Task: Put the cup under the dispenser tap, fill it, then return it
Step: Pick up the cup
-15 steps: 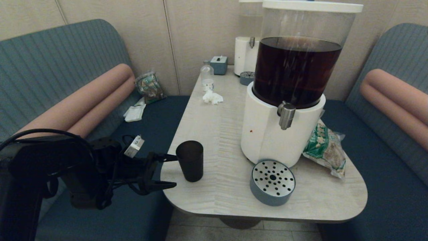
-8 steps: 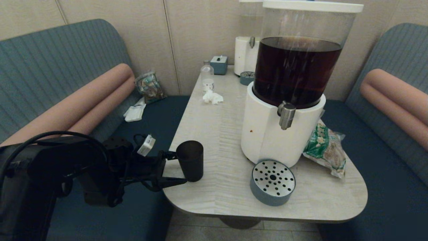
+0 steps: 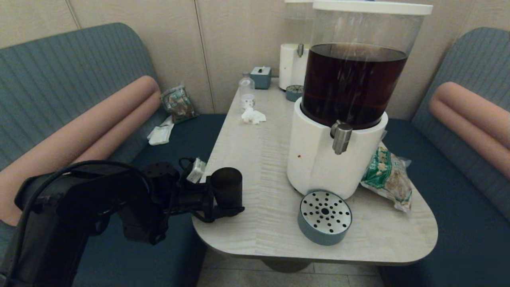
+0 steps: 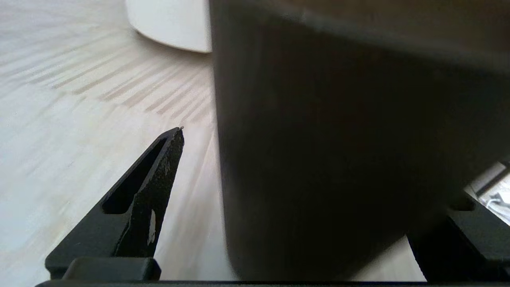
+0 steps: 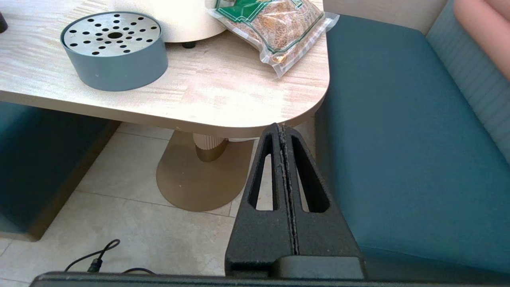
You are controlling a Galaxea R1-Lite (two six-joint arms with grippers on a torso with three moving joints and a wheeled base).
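Note:
The dark smoky cup (image 3: 226,187) stands upright near the table's front left edge, and it fills most of the left wrist view (image 4: 338,139). My left gripper (image 3: 231,197) is open and straddles the cup low down. One finger (image 4: 159,171) stands apart from the cup's wall with bare table showing between them; the other is mostly hidden behind the cup. The steel dispenser tap (image 3: 341,137) juts from the white base of the dispenser (image 3: 318,167) holding dark brown drink, to the right of the cup. My right gripper (image 5: 283,129) is shut and parked below the table's near right corner.
A round grey drip tray (image 3: 324,217) with a perforated steel top sits on the table (image 3: 259,159) below the tap. A green snack bag (image 3: 386,177) lies right of the dispenser. Farther back are a clear bottle (image 3: 247,92), a crumpled tissue (image 3: 253,116) and a second dispenser (image 3: 293,59).
My left gripper has moved right over the table edge, from beside the cup to having its fingers on either side of it. The cup has stayed in place.

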